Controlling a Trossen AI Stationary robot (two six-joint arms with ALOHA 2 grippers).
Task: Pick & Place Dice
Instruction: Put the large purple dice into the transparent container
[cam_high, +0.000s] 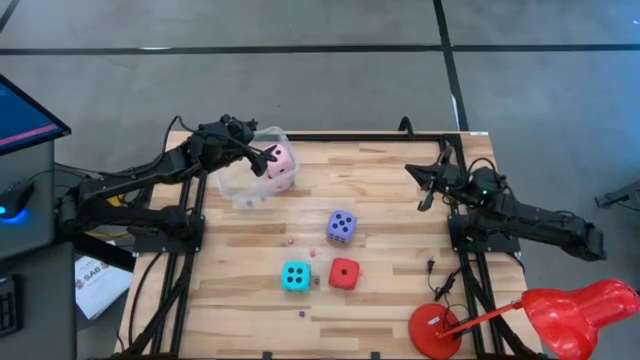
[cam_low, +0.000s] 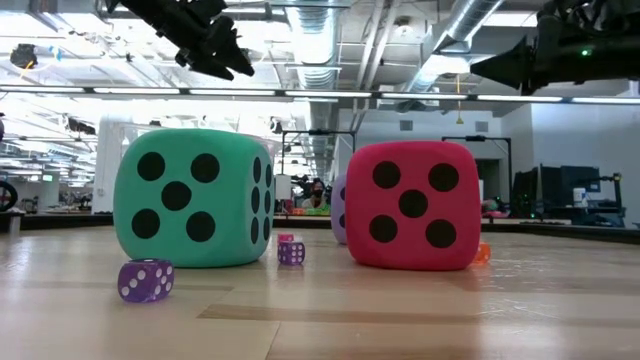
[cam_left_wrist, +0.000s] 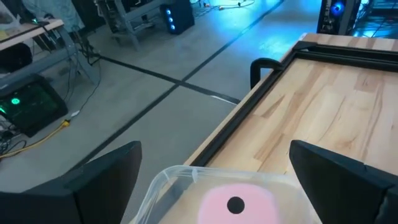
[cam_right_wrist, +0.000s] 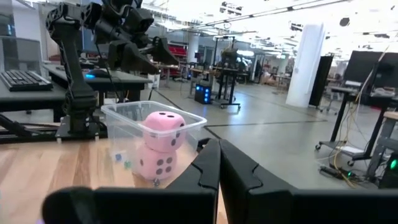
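Observation:
A clear plastic tub (cam_high: 243, 182) stands at the table's far left and holds two pale pink dice, one (cam_right_wrist: 163, 130) resting on top of the other (cam_right_wrist: 157, 163). My left gripper (cam_high: 262, 158) hovers open just above the tub, its fingers (cam_left_wrist: 109, 180) apart over the upper pink die (cam_left_wrist: 235, 205). The violet-blue die (cam_high: 341, 226), the cyan die (cam_high: 295, 276) and the red die (cam_high: 344, 273) sit on the table's middle. My right gripper (cam_high: 418, 175) is shut, empty and raised near the table's far right.
Tiny dice lie scattered on the wood: a purple one (cam_low: 145, 280), another (cam_low: 291, 250) and an orange one (cam_low: 482, 253). A red lamp-like object (cam_high: 570, 312) with a round red base (cam_high: 435, 328) stands at the near right corner. A black rim (cam_left_wrist: 249, 106) edges the table.

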